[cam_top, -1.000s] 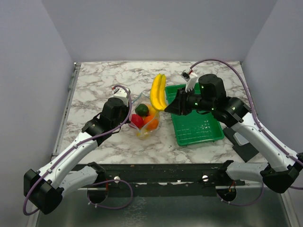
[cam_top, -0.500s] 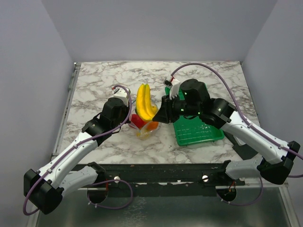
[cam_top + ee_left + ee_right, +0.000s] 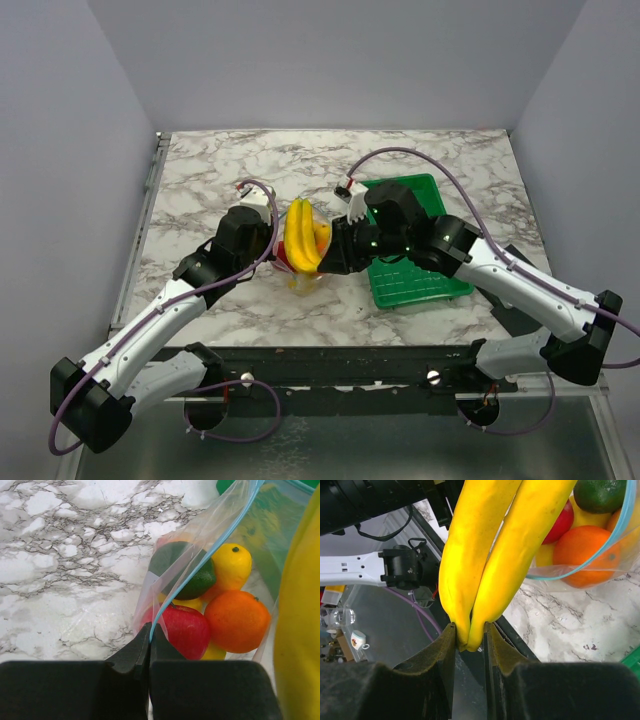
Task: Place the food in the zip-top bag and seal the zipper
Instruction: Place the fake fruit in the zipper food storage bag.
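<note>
A clear, soft plastic zip-top bag [image 3: 220, 522] lies on the white marble-patterned worktop [image 3: 220, 170], its mouth held up and open. The left hand [image 3: 150, 639] is at the bag's left edge, its two black fingers pressed fully together on the film, right where the thin light blue zipper strip [image 3: 207, 555] begins. Inside the bag sit several small plastic fruits: a dark green round fruit [image 3: 182, 570] near the zipper strip, a yellow lemon [image 3: 235, 565] just beside it, an orange round fruit [image 3: 237, 620] below the lemon and touching it, and a red round fruit [image 3: 187, 630] at the bag's near corner, close to the left fingers. More yellow shows under these, too hidden to name. The right hand [image 3: 470, 639] comes in from the bag's right side, its jaws narrow and clamped on the stem end of a yellow plastic banana bunch [image 3: 495, 545] of two bananas. The bunch stretches from those fingers across the bag's open mouth, above the fruits. I cannot tell whether its far end is inside the bag. A green ribbed plastic tray [image 3: 425, 280] rests on the worktop to the right of the bag, just beyond the right hand.
</note>
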### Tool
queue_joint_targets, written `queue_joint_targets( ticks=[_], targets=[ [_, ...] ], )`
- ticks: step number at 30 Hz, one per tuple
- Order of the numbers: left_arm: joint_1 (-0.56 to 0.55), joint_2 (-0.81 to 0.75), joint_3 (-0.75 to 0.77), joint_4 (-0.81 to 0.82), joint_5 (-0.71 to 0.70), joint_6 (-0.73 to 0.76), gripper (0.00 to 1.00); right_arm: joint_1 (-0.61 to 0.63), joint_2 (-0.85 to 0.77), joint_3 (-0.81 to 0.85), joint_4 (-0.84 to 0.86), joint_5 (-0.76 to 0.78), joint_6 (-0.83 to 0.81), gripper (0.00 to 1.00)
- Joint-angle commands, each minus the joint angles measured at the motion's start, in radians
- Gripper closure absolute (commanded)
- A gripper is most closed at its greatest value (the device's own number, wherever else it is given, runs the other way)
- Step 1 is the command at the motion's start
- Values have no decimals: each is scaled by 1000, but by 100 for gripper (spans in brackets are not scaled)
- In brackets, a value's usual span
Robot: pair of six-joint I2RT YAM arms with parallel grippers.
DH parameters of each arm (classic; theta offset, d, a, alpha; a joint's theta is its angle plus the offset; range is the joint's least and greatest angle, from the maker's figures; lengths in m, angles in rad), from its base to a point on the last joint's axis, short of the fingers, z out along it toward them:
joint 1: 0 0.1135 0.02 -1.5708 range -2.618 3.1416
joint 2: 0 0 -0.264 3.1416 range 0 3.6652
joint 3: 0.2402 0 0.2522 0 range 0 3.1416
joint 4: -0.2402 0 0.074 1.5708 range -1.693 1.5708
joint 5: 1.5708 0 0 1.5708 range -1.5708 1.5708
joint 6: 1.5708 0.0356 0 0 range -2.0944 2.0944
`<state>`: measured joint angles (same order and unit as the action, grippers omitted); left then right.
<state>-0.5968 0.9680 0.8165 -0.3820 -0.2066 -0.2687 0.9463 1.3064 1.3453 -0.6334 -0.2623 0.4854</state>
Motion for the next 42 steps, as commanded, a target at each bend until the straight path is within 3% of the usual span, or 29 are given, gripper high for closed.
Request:
queue_joint_targets(
  ticks=[1,14,33,42],
  targets=[
    [6,-17,-9,18,16,-9,100,14,37,4,1,-3,30,99],
    [8,-43,-10,24,34,-8,100,16,91,0,-49,25,99,99],
    [8,-65,-17,40,126,5,100,16,262,196,-118,245,280,99],
    [8,-69,-18,55,175,-4,100,16,325,189,-123,316,311,99]
  ],
)
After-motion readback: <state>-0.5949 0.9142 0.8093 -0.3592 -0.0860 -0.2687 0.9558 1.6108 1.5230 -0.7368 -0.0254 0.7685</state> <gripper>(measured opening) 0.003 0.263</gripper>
